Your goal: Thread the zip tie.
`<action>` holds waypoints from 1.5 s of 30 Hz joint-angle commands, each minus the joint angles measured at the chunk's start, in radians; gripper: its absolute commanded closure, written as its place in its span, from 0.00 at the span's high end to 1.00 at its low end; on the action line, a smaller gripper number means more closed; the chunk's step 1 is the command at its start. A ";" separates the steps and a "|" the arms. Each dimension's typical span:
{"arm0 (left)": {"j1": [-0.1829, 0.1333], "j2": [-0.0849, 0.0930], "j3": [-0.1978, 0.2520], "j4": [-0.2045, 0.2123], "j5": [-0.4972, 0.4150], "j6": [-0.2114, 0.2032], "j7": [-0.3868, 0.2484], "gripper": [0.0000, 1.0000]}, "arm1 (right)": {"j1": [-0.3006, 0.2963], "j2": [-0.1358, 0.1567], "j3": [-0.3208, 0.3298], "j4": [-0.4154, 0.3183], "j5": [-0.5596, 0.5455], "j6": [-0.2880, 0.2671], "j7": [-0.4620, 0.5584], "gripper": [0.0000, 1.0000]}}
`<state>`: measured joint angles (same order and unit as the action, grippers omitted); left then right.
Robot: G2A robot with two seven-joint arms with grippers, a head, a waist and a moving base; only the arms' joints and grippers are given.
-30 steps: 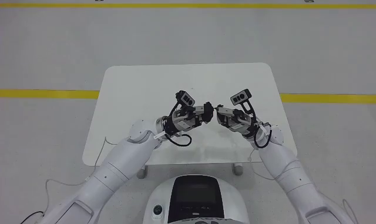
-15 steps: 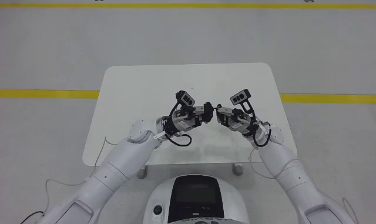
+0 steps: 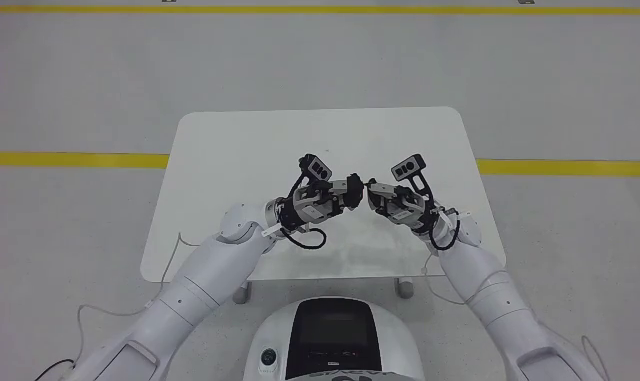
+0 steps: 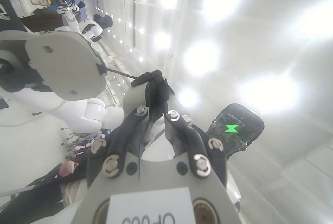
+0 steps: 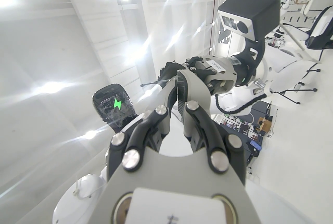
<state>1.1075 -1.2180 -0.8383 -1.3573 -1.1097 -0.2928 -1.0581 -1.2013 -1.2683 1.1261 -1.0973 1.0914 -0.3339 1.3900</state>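
Two arms angle inward above the bench (image 3: 220,161), left jaws and right jaws both clamped on the zip tie (image 4: 118,73); my left wrist view shows it bridging them.

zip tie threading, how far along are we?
Done: the zip tie is picked up and held over the table. In hand: the left hand is shut on its dark bunched end, and the right hand is shut on the thin strap, whose tip pokes out past it. The hands almost meet. Left: I can't tell whether the tip has entered the head, and pulling it through looks not yet done.
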 commanded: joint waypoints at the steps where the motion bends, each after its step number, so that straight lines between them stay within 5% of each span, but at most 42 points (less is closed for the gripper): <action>1: 0.000 0.000 0.000 0.000 0.000 0.000 0.000 0.00 | -0.001 0.000 0.000 -0.001 -0.002 0.001 0.000 0.00; 45: 0.000 0.000 0.000 0.000 0.000 0.000 0.000 0.00 | 0.016 -0.016 -0.001 0.071 -0.049 0.031 -0.010 0.00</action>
<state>1.1075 -1.2180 -0.8383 -1.3573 -1.1097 -0.2928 -1.0581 -1.1850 -1.2842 1.1243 -1.0266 1.0453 -0.3024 1.3816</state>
